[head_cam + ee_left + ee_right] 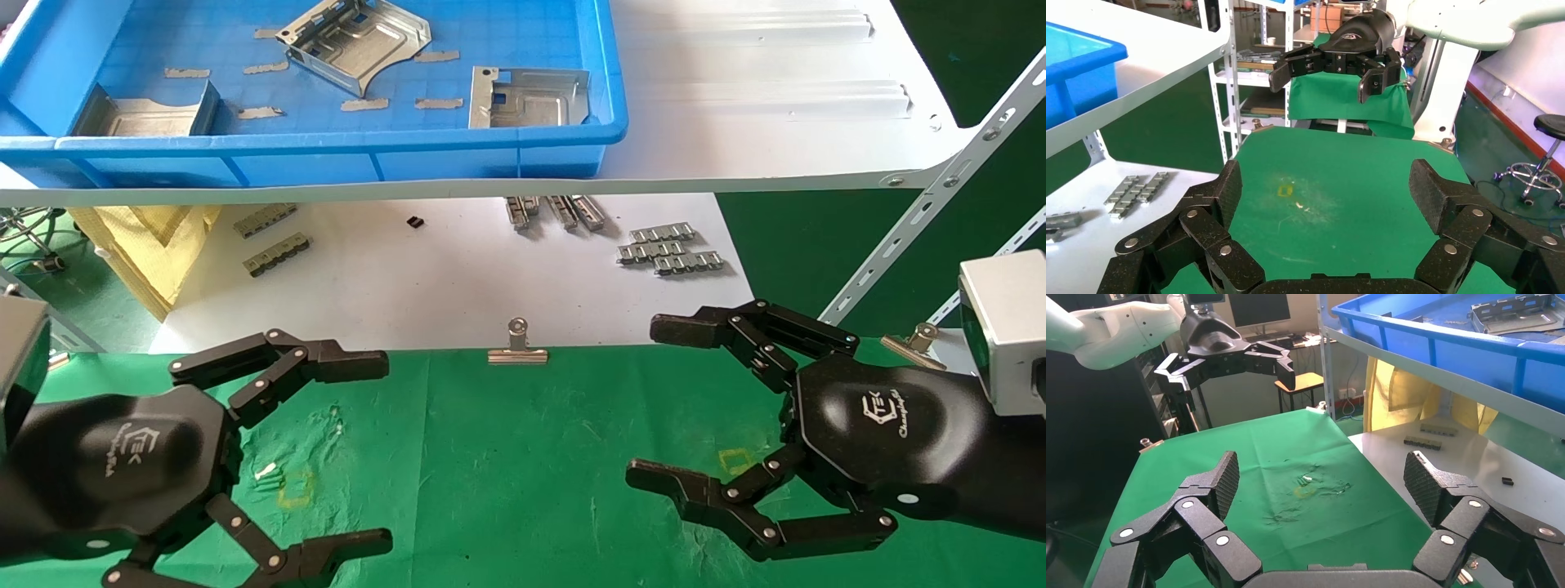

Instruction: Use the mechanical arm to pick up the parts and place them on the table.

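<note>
Three silver sheet-metal parts lie in a blue tray [490, 151] on the white shelf: one at the back middle [355, 41], one at the left [147, 114], one at the right [527, 98]. The green-cloth table [523, 457] lies below in front, with a few small white bits on it. My left gripper [372, 449] is open and empty above the table's left side. My right gripper [662, 400] is open and empty above its right side. Each wrist view shows its own open fingers over the cloth, left [1324, 190] and right [1321, 484], with the other hand farther off.
Small grey ridged strips [670, 249] lie on a white sheet [458, 286] between shelf and table. Silver clips [517, 347] hold the cloth's far edge. Yellow square marks [296, 487] sit on the cloth. A slotted shelf brace [923, 212] slants at the right.
</note>
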Controlling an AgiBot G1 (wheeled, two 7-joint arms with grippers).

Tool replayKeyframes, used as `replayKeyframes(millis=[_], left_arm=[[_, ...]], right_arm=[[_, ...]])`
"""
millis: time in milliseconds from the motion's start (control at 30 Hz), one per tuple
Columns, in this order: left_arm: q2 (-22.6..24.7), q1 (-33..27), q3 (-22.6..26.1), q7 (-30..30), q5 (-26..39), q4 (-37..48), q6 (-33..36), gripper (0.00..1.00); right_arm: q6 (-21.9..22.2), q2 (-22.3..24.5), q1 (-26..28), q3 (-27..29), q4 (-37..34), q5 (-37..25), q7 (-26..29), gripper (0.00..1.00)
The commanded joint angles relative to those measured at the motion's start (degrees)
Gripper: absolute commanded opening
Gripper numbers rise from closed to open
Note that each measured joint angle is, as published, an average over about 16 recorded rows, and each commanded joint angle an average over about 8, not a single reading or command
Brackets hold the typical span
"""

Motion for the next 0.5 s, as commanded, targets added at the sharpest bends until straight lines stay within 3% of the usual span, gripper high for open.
replayKeyframes(millis=[33,500], left_arm=[[0.0,0.0,0.0,0.0,0.0,0.0,0.0,1.0],[0.0,0.0,0.0,0.0,0.0,0.0,0.0,1.0]], right_arm=[[0.0,0.0,0.0,0.0,0.0,0.0,0.0,1.0],[0.0,0.0,0.0,0.0,0.0,0.0,0.0,1.0]])
